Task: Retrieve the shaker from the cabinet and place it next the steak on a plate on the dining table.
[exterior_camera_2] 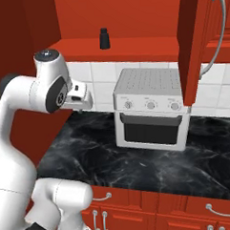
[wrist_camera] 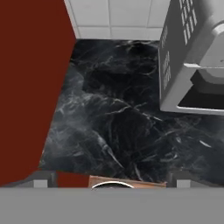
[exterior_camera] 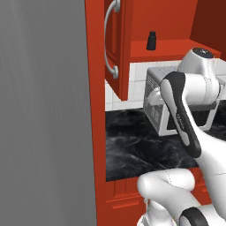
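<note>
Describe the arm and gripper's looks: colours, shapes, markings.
The arm is built of glossy white rounded segments with dark grey to black joint bands and a round dark cap on the top joint. The gripper shows two small dark grey squarish fingertips. No cables are visible; small lettering marks a dark band.

I see the black white-veined marble tabletop (wrist_camera: 122, 127); on it, toward its upper right, stands a grey boxy toaster oven (wrist_camera: 192, 57), white wall tiles (wrist_camera: 113, 17) behind.

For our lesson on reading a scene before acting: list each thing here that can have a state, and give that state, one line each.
cabinet door: swung open, silver handle facing out.
shaker: upright on the cabinet shelf, untouched.
toaster oven: door closed, standing on the black marble counter.
gripper: over the counter, holding nothing; how far its fingers are spread is unclear.
drawers: closed.
</note>
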